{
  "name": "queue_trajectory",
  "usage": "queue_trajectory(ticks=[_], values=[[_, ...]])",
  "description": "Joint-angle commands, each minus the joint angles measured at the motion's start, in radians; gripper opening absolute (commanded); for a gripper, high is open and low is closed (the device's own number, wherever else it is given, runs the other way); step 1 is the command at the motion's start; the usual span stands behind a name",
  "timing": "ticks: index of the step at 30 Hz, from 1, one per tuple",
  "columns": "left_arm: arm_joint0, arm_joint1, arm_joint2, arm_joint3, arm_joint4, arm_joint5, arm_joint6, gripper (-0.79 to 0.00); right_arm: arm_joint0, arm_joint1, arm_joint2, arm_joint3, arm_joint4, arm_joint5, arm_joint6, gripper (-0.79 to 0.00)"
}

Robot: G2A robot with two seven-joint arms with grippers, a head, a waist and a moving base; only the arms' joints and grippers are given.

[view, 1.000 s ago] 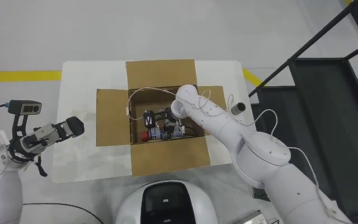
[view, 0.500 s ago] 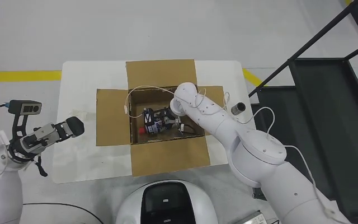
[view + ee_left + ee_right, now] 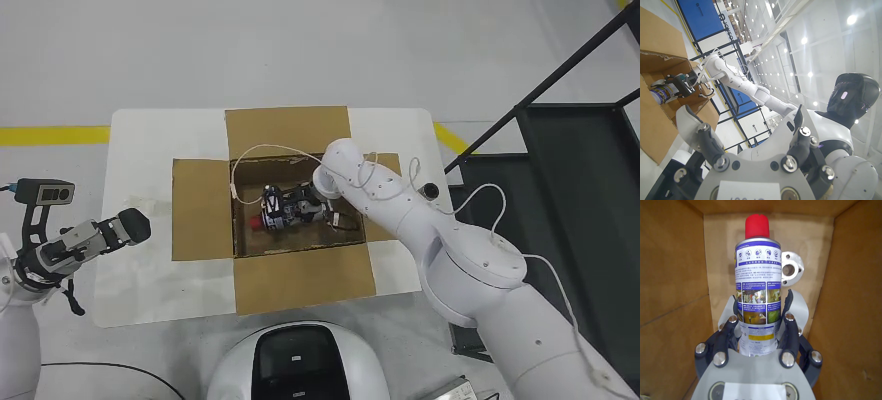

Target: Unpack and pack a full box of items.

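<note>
An open cardboard box (image 3: pixel 200 208) sits in the middle of the white table (image 3: pixel 160 140). My right gripper (image 3: pixel 284 208) is inside the box, shut on a spray can (image 3: pixel 758 279) with a red cap (image 3: pixel 757 226) and a blue and white label. The can (image 3: pixel 272 212) lies roughly level, cap pointing toward the box's left wall. The left wrist view also catches the can (image 3: pixel 659 92) in that gripper (image 3: pixel 668 91) just below the box rim. A round metal flange (image 3: pixel 792 269) lies on the box floor beyond the can. My left gripper (image 3: pixel 742 121) hangs open and empty off the table's left side (image 3: pixel 125 228).
The box's four flaps (image 3: pixel 290 130) are folded out flat on the table. A small dark cylinder (image 3: pixel 428 192) stands near the table's right edge. Black stair rails (image 3: pixel 560 70) rise to the right. Bare white table lies left of the box.
My right gripper has closed on the spray can in the box. The left arm has kept still.
</note>
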Motion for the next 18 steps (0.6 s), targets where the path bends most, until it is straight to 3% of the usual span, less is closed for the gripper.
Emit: queue_trajectory(ticks=[1,6,7,8,18], values=[[0.000,0.000,0.000,0.000,0.000,0.000,0.000,0.000,0.001,0.013,-0.010,0.002,0.006,0.000,0.016,-0.785],[0.000,0.000,0.000,0.000,0.000,0.000,0.000,0.000,0.001,0.044,-0.018,-0.017,0.055,0.000,0.052,-0.757],[0.000,0.000,0.000,0.000,0.000,0.000,0.000,0.000,0.001,0.050,-0.019,-0.027,0.063,0.000,0.062,-0.185],[0.000,0.000,0.000,0.000,0.000,0.000,0.000,0.000,0.001,0.055,-0.018,-0.033,0.074,0.000,0.071,0.000],[0.000,0.000,0.000,0.000,0.000,0.000,0.000,0.000,-0.036,0.076,0.013,-0.112,0.159,0.024,0.173,0.000]])
